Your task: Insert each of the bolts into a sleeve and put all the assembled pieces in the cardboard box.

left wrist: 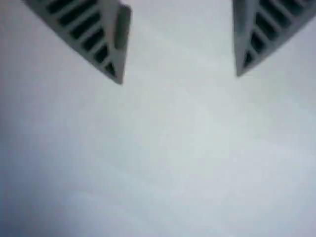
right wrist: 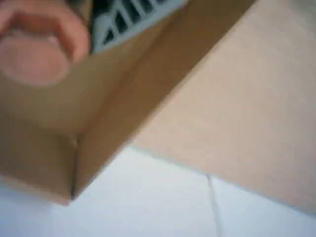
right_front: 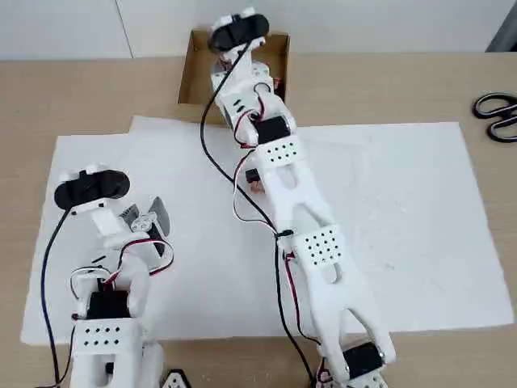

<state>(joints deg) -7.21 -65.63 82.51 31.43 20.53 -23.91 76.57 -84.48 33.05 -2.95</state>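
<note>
The cardboard box (right_front: 192, 77) stands at the table's far edge, and my right arm stretches across the paper to it, its wrist (right_front: 238, 32) over the box. In the right wrist view, my right gripper (right wrist: 79, 47) hangs at an inner wall of the box (right wrist: 123, 103), one ribbed finger (right wrist: 128, 19) pressed against a blurred pink rounded piece (right wrist: 34, 49). A small dark and pinkish piece (right_front: 255, 181) lies on the paper beside that arm, partly hidden. My left gripper (right_front: 149, 218) is open over bare white paper (left wrist: 163, 158) at the near left, nothing between its fingers (left wrist: 106, 54).
A large white paper sheet (right_front: 404, 218) covers most of the wooden table. Black scissors (right_front: 497, 113) lie at the far right edge. The right arm's long links (right_front: 311, 234) cross the paper diagonally, trailing black cables.
</note>
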